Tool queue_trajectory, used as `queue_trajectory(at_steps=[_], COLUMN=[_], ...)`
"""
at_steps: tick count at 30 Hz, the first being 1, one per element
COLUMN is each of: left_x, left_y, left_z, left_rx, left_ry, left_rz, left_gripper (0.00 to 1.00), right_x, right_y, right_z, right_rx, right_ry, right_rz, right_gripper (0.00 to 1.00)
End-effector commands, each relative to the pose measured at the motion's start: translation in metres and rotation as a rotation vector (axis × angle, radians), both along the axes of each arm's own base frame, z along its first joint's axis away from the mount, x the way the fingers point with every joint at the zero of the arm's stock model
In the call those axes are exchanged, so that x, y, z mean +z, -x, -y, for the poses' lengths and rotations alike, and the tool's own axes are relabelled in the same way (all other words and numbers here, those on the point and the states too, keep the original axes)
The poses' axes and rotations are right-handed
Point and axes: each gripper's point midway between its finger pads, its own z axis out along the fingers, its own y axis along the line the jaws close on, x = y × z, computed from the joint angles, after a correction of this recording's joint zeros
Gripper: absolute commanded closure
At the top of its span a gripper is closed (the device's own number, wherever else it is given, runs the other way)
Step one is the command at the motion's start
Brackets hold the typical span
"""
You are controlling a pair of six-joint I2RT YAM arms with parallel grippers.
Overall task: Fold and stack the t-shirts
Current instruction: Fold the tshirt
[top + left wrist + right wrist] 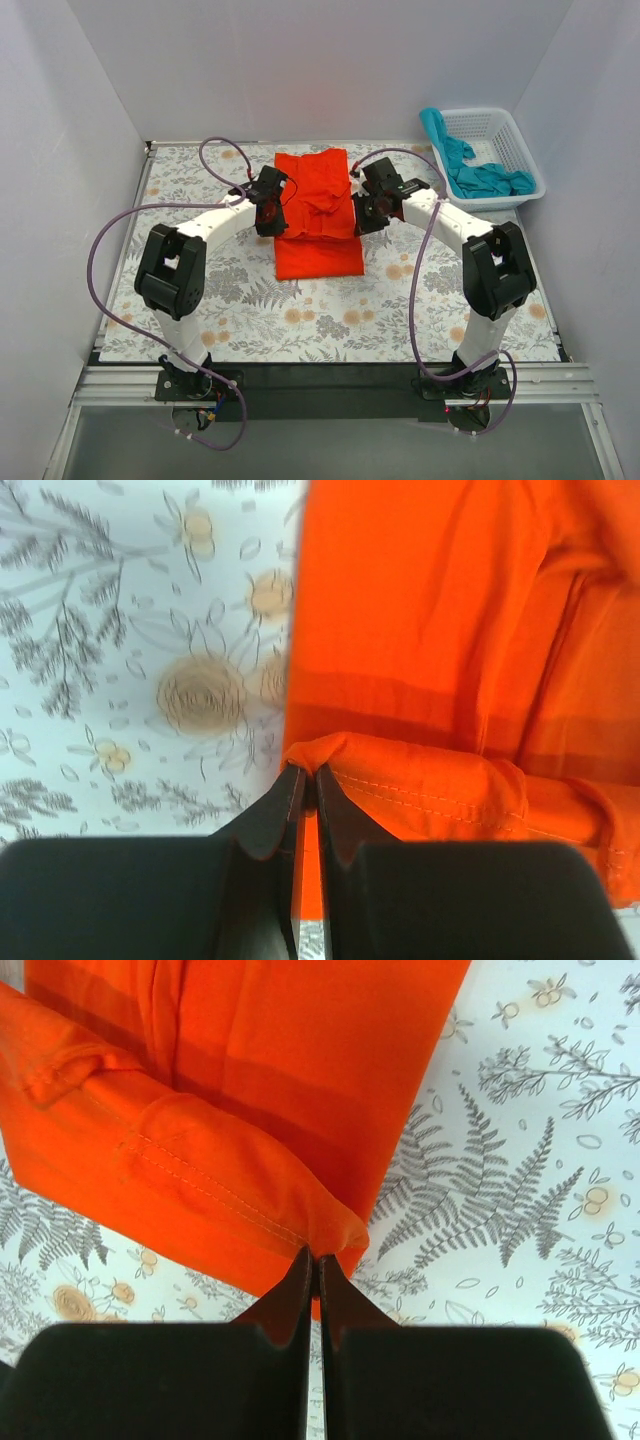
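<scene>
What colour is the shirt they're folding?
Orange; the t-shirt shows best in the top external view.

I count one orange t-shirt (318, 215) and one white basket (503, 126) at the far right corner. Teal clothes (480, 180) in it, can't tell how many.

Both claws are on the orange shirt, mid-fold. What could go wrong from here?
1. The left claw and right claw pinch the orange t-shirt only at their tips, so an edge may slip out.
2. If one side slips, the fold will likely land skewed on the layer beneath.
</scene>
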Motion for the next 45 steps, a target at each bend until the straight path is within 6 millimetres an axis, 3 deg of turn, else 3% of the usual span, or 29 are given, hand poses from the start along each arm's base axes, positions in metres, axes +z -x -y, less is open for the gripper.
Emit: queue_trajectory(at_steps=[1, 14, 27, 32, 35, 36, 38, 39, 43, 45], left_x=[0.022, 0.017, -0.015, -0.014, -0.008, 0.0, 0.009, 0.025, 0.062, 0.074], left_y=[-0.037, -0.069, -0.078, -0.08, -0.079, -0.079, -0.077, -0.076, -0.063, -0.047], left_z=[-0.006, -0.007, -0.016, -0.018, -0.019, -0.018, -0.019, -0.018, -0.013, -0.002], left_rx=[0.01, 0.02, 0.039, 0.043, 0.043, 0.043, 0.047, 0.048, 0.072, 0.059], left_ry=[-0.021, 0.009, -0.019, -0.026, -0.025, -0.015, -0.004, 0.01, 0.027, 0.052], left_rz=[0.127, 0.197, 0.17, 0.188, 0.202, 0.221, 0.258, 0.294, 0.379, 0.4], left_gripper=[1.0, 1.0, 1.0, 0.98, 0.81, 0.71, 0.6, 0.55, 0.28, 0.2], right_x=[0.012, 0.007, -0.026, -0.031, -0.024, -0.021, -0.008, -0.004, 0.022, 0.023], right_y=[-0.026, -0.065, -0.079, -0.081, -0.08, -0.08, -0.08, -0.08, -0.07, -0.065], right_z=[-0.002, -0.002, -0.002, -0.001, -0.004, -0.004, -0.006, -0.006, -0.013, -0.019], right_rx=[0.009, -0.015, -0.031, -0.033, -0.022, -0.018, -0.014, -0.016, -0.014, -0.009], right_ry=[-0.019, -0.041, -0.022, -0.019, -0.035, -0.038, -0.039, -0.034, -0.03, -0.034], right_rz=[0.078, 0.145, 0.136, 0.138, 0.15, 0.154, 0.187, 0.199, 0.261, 0.276], right_gripper=[0.99, 0.99, 0.99, 0.97, 0.83, 0.73, 0.67, 0.62, 0.55, 0.55])
